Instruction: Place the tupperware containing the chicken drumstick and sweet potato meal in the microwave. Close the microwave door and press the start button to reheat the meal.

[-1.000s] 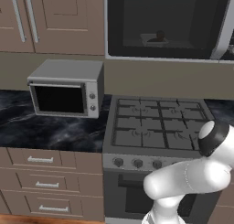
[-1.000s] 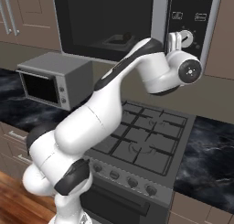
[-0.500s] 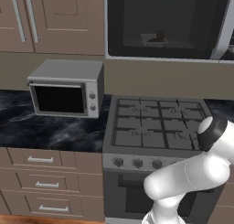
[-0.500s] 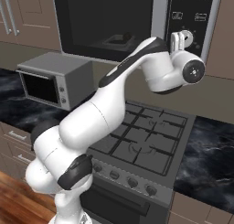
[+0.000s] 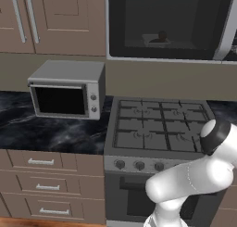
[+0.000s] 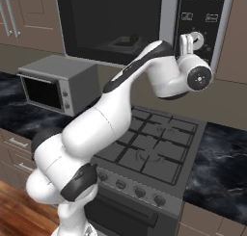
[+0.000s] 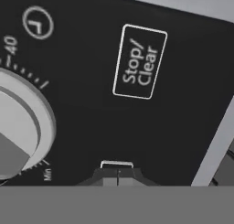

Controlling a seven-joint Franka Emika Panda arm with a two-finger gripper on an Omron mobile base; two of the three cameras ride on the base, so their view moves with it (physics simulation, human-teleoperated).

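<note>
Black control panel (image 7: 91, 104) of microwave (image 6: 144, 23) right at closed, empty fingers (image 7: 117, 176); outlined button (image 7: 117, 163) just ahead of tips, Stop/Clear (image 7: 139, 61) above; tupperware (image 5: 157, 39) already inside cavity

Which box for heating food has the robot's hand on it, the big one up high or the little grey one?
The big microwave up high. The shut gripper is at its black button panel. The little grey oven sits on the counter, untouched.
</note>
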